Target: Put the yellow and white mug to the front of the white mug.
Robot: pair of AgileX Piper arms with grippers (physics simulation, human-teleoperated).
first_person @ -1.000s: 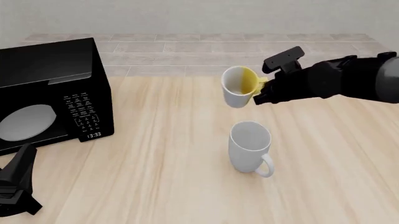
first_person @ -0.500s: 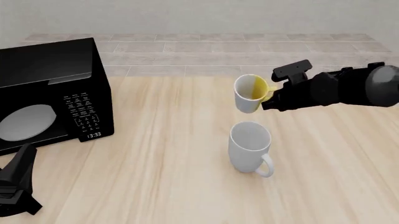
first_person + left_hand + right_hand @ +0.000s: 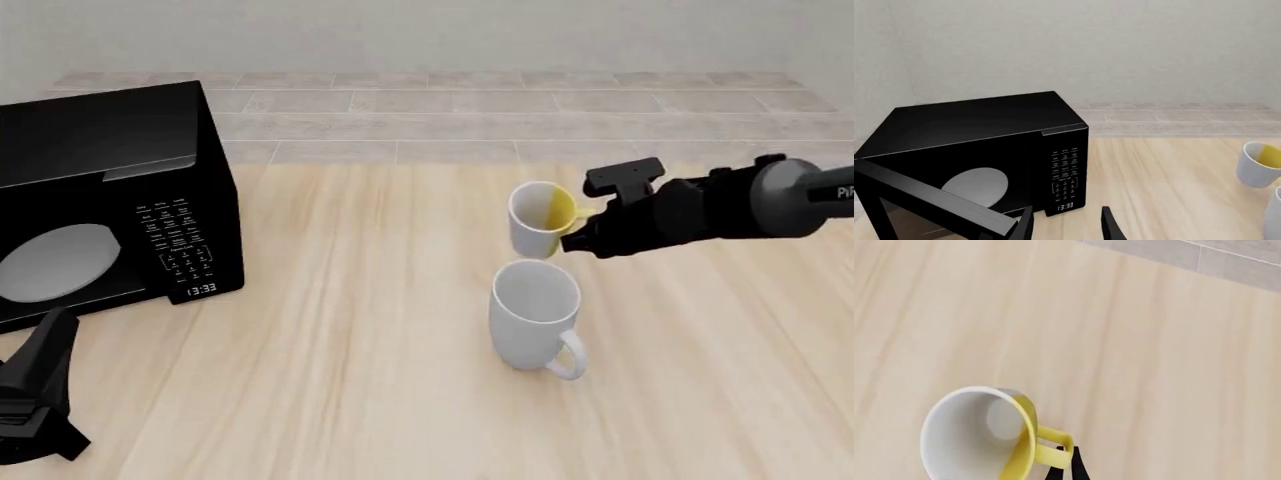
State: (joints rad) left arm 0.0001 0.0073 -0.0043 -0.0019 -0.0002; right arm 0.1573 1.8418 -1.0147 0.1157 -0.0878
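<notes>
The yellow mug (image 3: 541,221) hangs by its handle in our right gripper (image 3: 577,232), whose fingers are clamped on it. It sits just behind the white mug (image 3: 535,315), toward the table's (image 3: 347,350) far edge, right of centre; we cannot tell whether it touches the tabletop. Our left gripper (image 3: 30,400) rests at the near left corner, fingers spread, beside the microwave (image 3: 107,200) with its door ajar.

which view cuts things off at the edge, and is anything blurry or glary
Left wrist view: the white mug is clipped at the edge. Right wrist view: the yellow and white mug runs off frame. Front view: both mugs whole. All renders sharp, flat light, no glare.
</notes>
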